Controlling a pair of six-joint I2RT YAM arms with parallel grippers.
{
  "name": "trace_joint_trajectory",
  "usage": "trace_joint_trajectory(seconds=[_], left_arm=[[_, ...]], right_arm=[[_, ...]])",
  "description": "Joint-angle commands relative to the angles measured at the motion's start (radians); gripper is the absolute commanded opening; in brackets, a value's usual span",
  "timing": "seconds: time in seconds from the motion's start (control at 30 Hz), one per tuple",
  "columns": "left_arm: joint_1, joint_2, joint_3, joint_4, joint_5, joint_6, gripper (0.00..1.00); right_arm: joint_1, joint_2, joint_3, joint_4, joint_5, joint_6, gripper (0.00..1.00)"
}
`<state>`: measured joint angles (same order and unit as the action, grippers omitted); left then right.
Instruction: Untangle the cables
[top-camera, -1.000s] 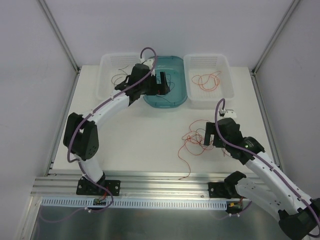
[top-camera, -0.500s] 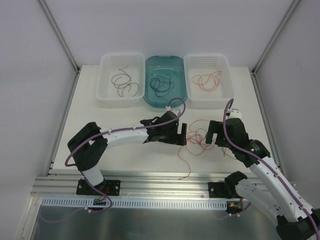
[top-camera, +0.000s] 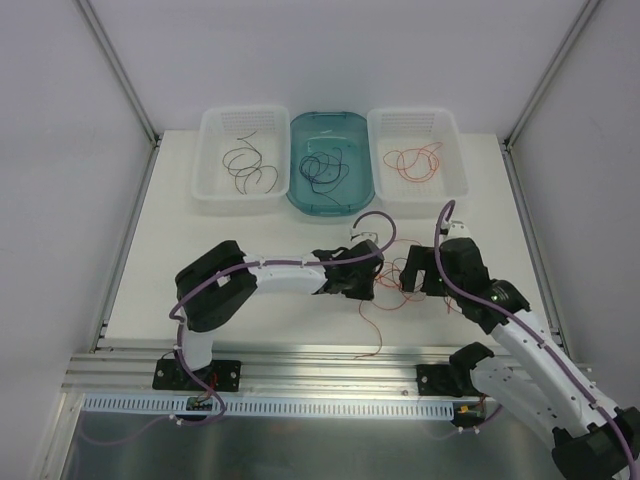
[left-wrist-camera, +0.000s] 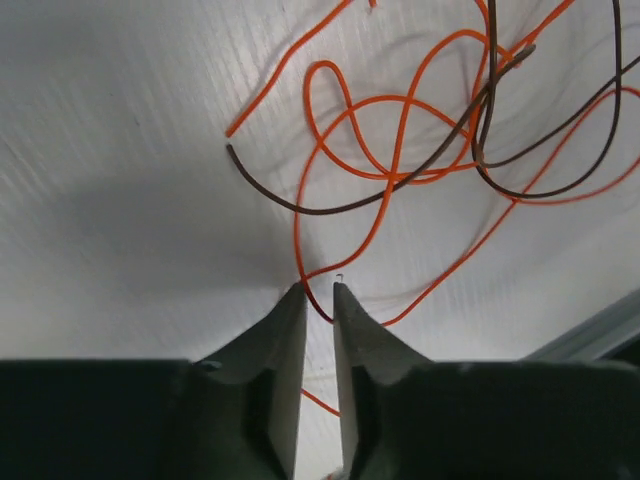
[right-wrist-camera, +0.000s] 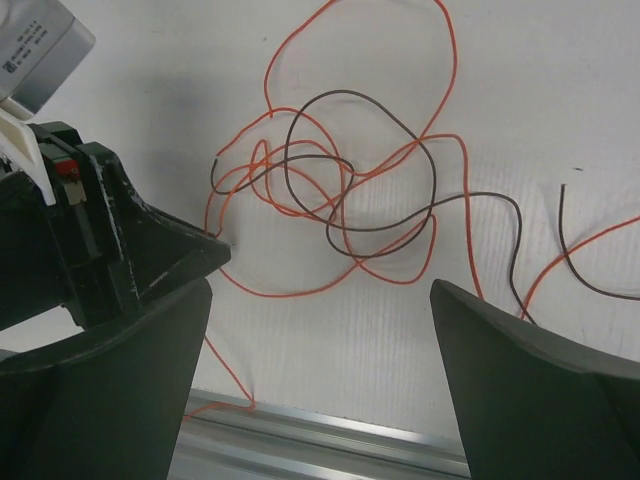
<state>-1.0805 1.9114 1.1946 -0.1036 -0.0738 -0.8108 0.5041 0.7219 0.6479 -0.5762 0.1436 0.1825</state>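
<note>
A tangle of red-orange and dark brown cables (top-camera: 392, 280) lies on the white table between my two grippers. My left gripper (top-camera: 368, 285) is down at the tangle's left edge. In the left wrist view its jaws (left-wrist-camera: 319, 290) stand nearly together, with a red-orange cable (left-wrist-camera: 300, 215) lying loose between the tips. A dark brown cable (left-wrist-camera: 320, 210) crosses just beyond them. My right gripper (top-camera: 420, 270) hovers over the tangle's right side. It is wide open (right-wrist-camera: 320, 285), with nothing between its fingers. Brown loops (right-wrist-camera: 340, 95) and orange loops (right-wrist-camera: 455, 60) lie ahead of it.
Three bins stand at the back: a white one (top-camera: 205, 150) with dark cables, a teal one (top-camera: 300, 195) with black-blue cables, and a white one (top-camera: 455, 150) with red-orange cables. One orange strand (top-camera: 372, 335) trails toward the aluminium rail (top-camera: 300, 355) at the front edge.
My left arm swung from the teal bin down to the tangle, and its jaws went from open to nearly closed around an orange cable. My right gripper shifted slightly left and stayed open.
</note>
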Motion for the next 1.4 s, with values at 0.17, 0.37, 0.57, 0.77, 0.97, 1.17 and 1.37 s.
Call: trace_joint_trajectory(seconds=[0.17, 0.37, 0.57, 0.77, 0.97, 1.17, 1.37], left_arm=[[-0.001, -0.121, -0.099, -0.018, -0.132, 0.07, 0.0], [0.014, -0.253, -0.197, -0.038, -0.146, 0.157, 0.0], [0.016, -0.315, -0.248, -0.041, -0.147, 0.174, 0.0], [0.017, -0.305, -0.251, -0.039, -0.142, 0.17, 0.0], [0.039, -0.319, -0.273, -0.042, -0.152, 0.167, 0.0], [0.086, -0.36, -0.32, -0.044, -0.156, 0.165, 0.0], [0.18, -0.429, -0.397, -0.054, -0.155, 0.156, 0.0]], right_arm=[[-0.006, 0.129, -0.001, 0.196, -0.175, 0.008, 0.82], [0.004, 0.309, 0.027, 0.305, -0.23, 0.025, 0.62], [0.082, 0.508, 0.105, 0.34, -0.181, 0.06, 0.44], [0.123, 0.617, 0.111, 0.378, -0.107, 0.092, 0.42], [0.123, 0.63, 0.104, 0.363, -0.062, 0.08, 0.13], [0.125, 0.513, 0.148, 0.25, 0.036, 0.028, 0.01], [0.125, 0.313, 0.248, 0.083, 0.112, -0.029, 0.01]])
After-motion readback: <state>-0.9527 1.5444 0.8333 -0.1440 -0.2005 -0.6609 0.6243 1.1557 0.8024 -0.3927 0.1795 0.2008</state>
